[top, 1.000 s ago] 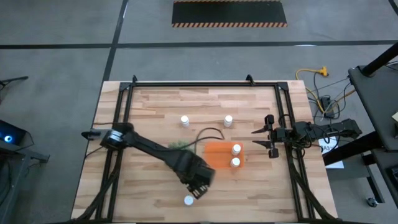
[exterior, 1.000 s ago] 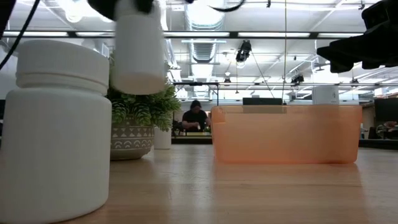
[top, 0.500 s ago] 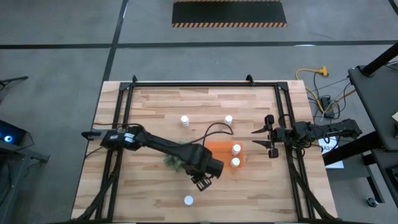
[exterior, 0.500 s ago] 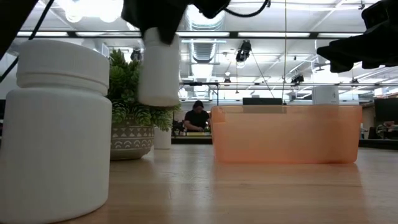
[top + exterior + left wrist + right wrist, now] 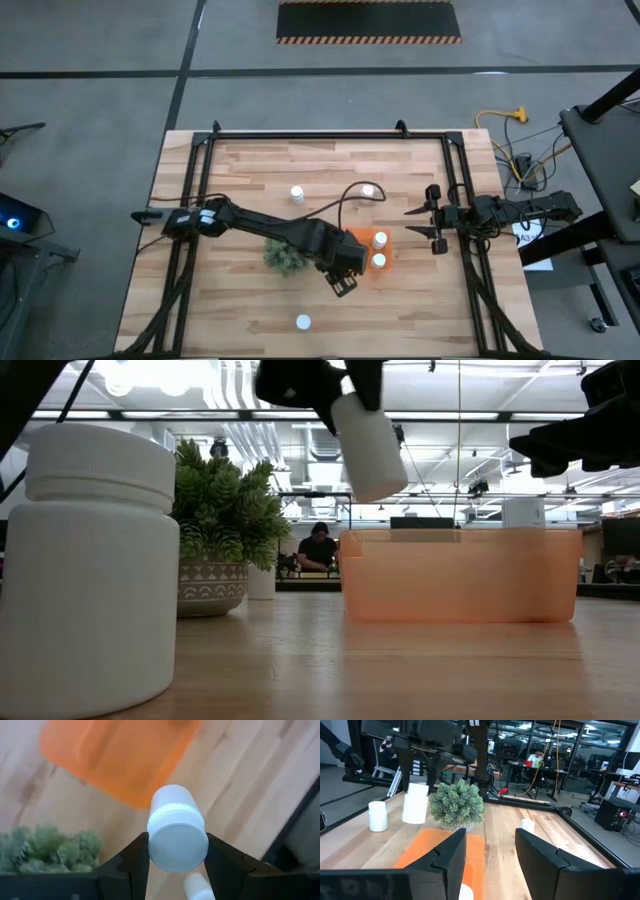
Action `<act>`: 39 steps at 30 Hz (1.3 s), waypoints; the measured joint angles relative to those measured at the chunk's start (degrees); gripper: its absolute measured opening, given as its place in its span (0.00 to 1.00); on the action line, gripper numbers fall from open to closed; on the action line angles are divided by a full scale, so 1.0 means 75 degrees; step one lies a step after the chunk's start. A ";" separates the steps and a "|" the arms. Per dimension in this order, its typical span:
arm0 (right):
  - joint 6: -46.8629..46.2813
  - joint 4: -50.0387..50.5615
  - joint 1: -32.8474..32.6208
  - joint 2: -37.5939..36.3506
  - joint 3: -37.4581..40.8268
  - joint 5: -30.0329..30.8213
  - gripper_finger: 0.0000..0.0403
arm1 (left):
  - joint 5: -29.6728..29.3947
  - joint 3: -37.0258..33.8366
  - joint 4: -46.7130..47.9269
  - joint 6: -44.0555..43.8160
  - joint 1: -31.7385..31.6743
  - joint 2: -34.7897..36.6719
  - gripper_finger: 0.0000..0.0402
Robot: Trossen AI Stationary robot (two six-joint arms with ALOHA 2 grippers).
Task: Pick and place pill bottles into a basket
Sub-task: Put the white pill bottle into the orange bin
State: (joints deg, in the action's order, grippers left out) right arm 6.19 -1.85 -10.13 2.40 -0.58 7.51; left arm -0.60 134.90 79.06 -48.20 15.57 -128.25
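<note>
On the left, the green plant (image 5: pixel 284 258) is standing beside the orange basket (image 5: pixel 352 240). The left gripper (image 5: pixel 342 268) is hovering just off the near left corner of the basket, its fingers clamped on a white pill bottle (image 5: pixel 177 828) that is hanging tilted in the air. Two bottles (image 5: pixel 379 250) are already sitting in the basket's right end. Three more are standing on the table (image 5: pixel 240 180). The right gripper (image 5: pixel 432 224) is waiting beside the table's right rail, its fingers slightly apart and holding nothing.

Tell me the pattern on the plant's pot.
The pot is pale with a band of dark triangle and arc motifs, best seen in the low view.
</note>
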 joint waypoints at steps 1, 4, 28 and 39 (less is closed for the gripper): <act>-0.0012 0.0000 0.0000 0.0003 0.0000 -0.0003 0.40 | -0.0066 -0.0003 -0.0107 0.0091 -0.0041 0.0000 0.35; -0.0003 0.0000 0.0000 0.0003 0.0000 -0.0001 0.39 | -0.0342 0.0010 -0.0140 0.0164 -0.0168 0.0000 0.35; -0.0008 0.0006 0.0000 0.0006 0.0006 -0.0002 0.39 | -0.0335 -0.0004 -0.0127 0.0756 -0.0506 -0.0799 0.35; -0.0013 0.0005 0.0000 0.0003 0.0006 0.0000 0.38 | -0.0332 -0.0022 -0.0008 0.0755 -0.0579 -0.0828 0.35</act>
State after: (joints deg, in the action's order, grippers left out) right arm 6.09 -1.81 -10.13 2.42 -0.54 7.51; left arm -3.09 134.74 79.00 -42.53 11.22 -134.46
